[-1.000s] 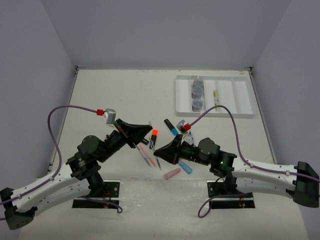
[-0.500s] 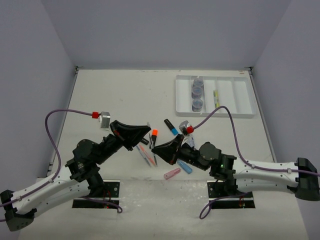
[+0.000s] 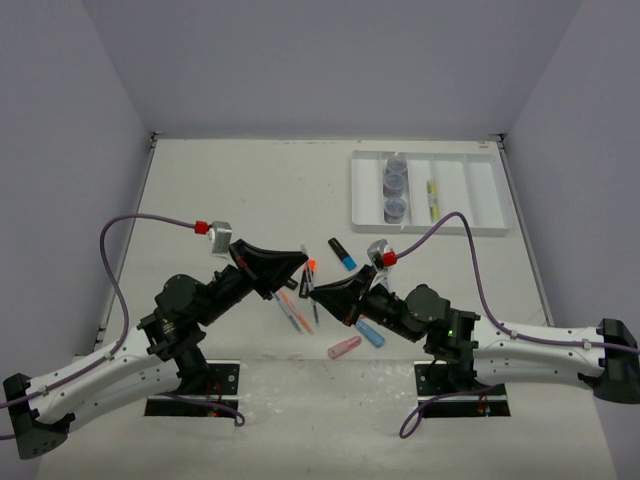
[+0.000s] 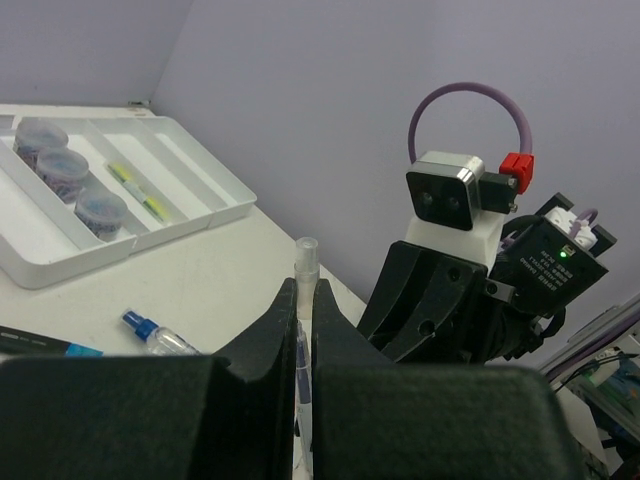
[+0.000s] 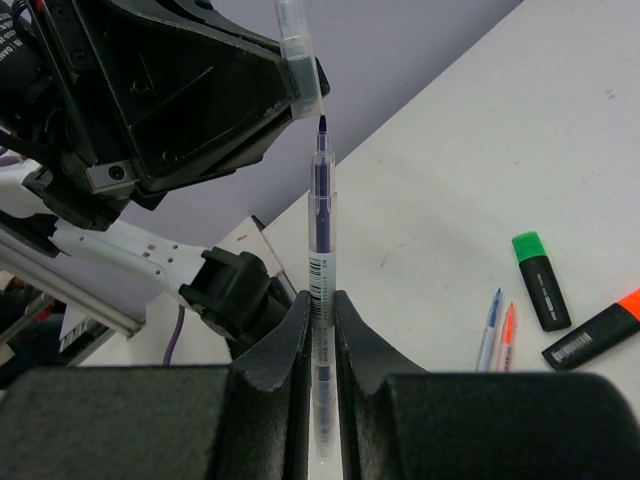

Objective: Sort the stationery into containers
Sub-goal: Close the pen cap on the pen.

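Sorting is barely begun. Near the middle of the table, the left gripper [image 4: 305, 300] pinches a clear plastic pen cap [image 4: 305, 256]. A black blue-capped highlighter [image 3: 342, 255] and a pink capsule piece [image 3: 344, 347] lie loose (among other strays). The right gripper [image 5: 320, 300] clamps a thin blue uncapped pen [image 5: 320, 225]. At the far right corner, the white five-compartment plastic tray [image 3: 481, 198] holds three round grey-blue jars [image 3: 394, 185] in one compartment and a yellow-green pen [image 3: 433, 195] in the next.
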{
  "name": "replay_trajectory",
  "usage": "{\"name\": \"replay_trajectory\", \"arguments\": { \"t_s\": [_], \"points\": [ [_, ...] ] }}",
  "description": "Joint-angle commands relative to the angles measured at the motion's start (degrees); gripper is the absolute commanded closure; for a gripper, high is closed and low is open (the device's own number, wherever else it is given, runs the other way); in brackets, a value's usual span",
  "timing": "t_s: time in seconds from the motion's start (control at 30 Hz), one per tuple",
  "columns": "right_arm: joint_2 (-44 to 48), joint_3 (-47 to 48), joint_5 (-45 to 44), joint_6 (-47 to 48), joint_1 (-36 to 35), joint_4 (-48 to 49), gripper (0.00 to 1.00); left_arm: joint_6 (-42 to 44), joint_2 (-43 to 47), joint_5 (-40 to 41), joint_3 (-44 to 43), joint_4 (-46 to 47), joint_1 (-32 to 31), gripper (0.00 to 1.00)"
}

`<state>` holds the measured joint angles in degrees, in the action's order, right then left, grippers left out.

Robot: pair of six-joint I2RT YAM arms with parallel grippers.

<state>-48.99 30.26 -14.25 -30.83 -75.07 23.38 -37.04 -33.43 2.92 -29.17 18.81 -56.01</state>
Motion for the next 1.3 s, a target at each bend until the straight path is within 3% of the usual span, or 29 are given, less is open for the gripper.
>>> {"name": "replay_trajectory", "arguments": {
  "t_s": [0.0,1.27],
  "points": [
    [0.47,2.71,-2.54,1.04,-0.43,0.35,1.00,-0.05,-1.25,-0.72,0.34,2.89,-0.07,1.00],
    [1.88,3.75,-2.26,0.69,-0.43,-1.59,1.00,-0.70,-1.26,1.55,-0.01,2.65,-0.07,1.00]
  ]
}}
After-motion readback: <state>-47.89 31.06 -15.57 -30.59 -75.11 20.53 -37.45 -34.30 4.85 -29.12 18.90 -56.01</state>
